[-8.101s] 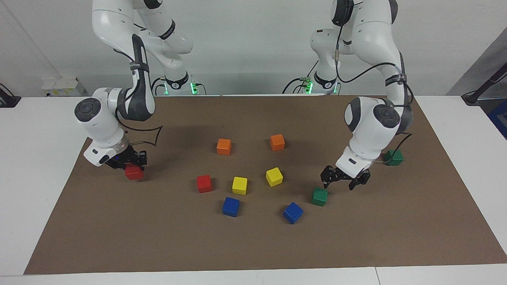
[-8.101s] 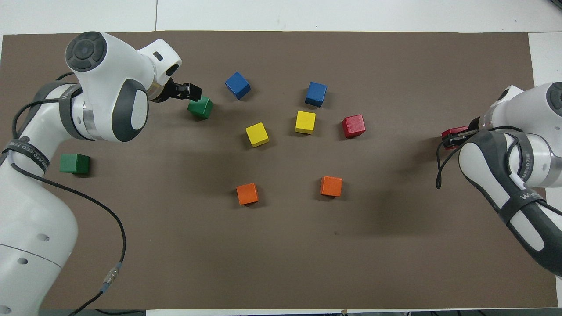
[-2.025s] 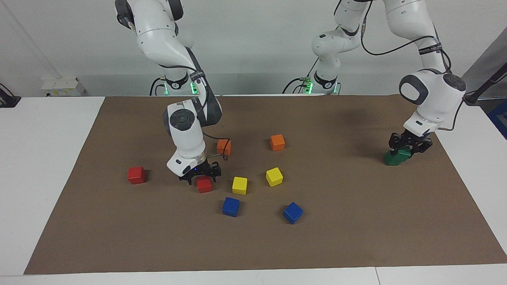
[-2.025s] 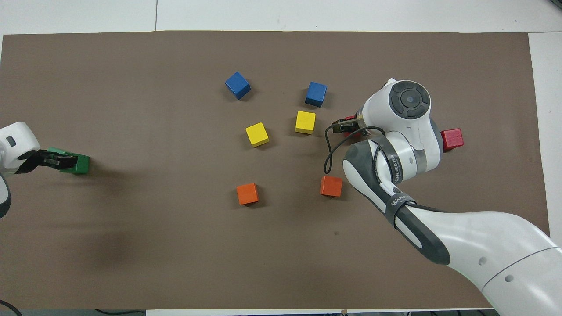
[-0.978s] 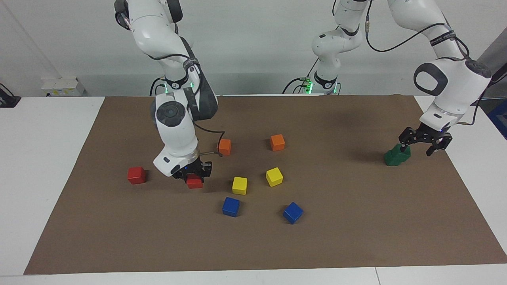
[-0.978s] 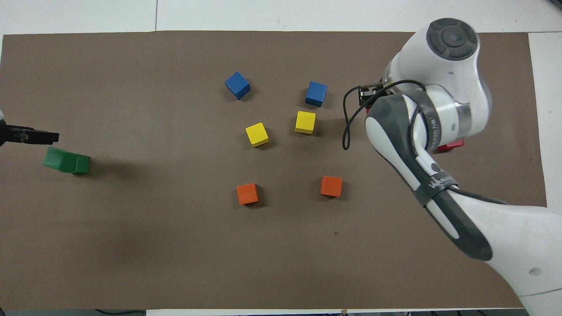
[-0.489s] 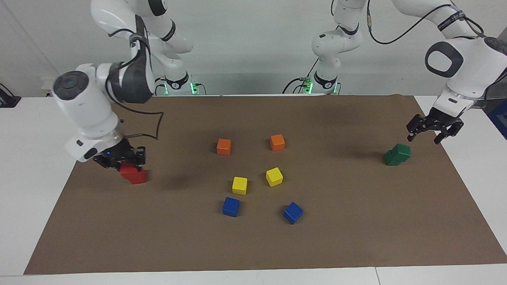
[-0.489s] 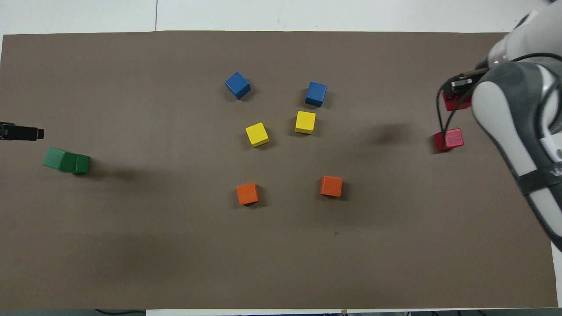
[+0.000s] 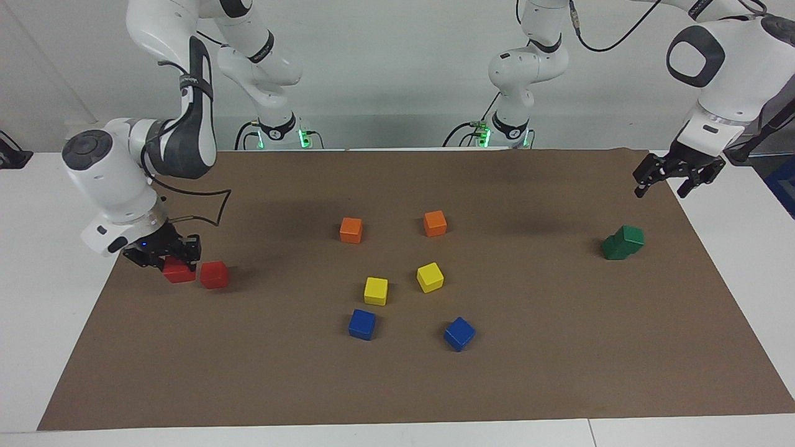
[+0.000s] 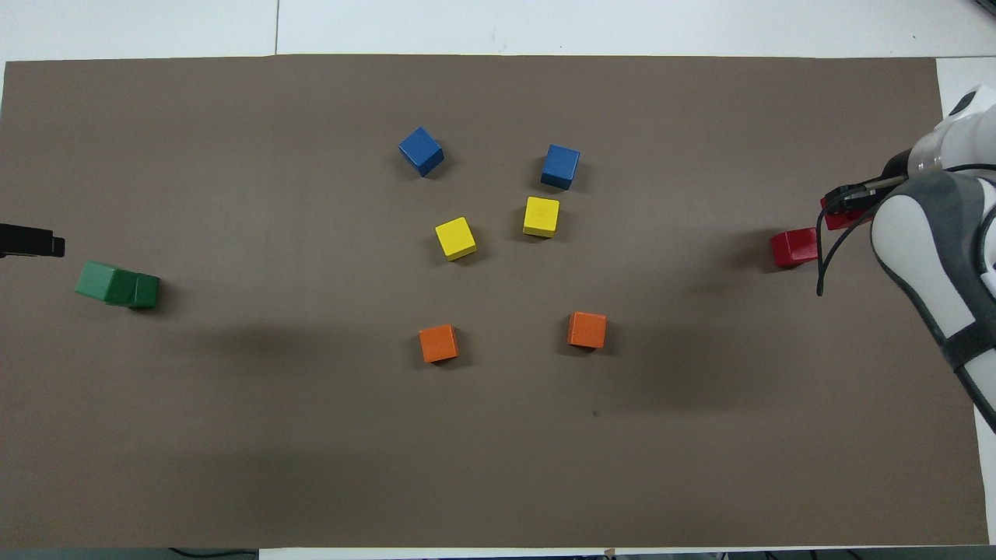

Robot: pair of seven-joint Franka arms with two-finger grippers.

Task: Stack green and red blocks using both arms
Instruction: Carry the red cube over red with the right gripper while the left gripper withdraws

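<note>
right gripper (image 9: 163, 256) clamped on red block (image 9: 178, 272), hanging just beside second red block (image 9: 214, 274), off toward table edge, not over it. needs shift back inward. green pair (image 9: 623, 242) already stacked crooked; left gripper (image 9: 678, 174) spread, empty, waiting above.

White table (image 9: 56, 205) w/ brown mat (image 9: 404, 385); on mat: 2 orange, 2 yellow, 2 blue cubes, 1 red (another held in gripper), 2 green.

Two glossy white arms with dark grey joint panels, looping black cables, green-lit bases and black grippers.
</note>
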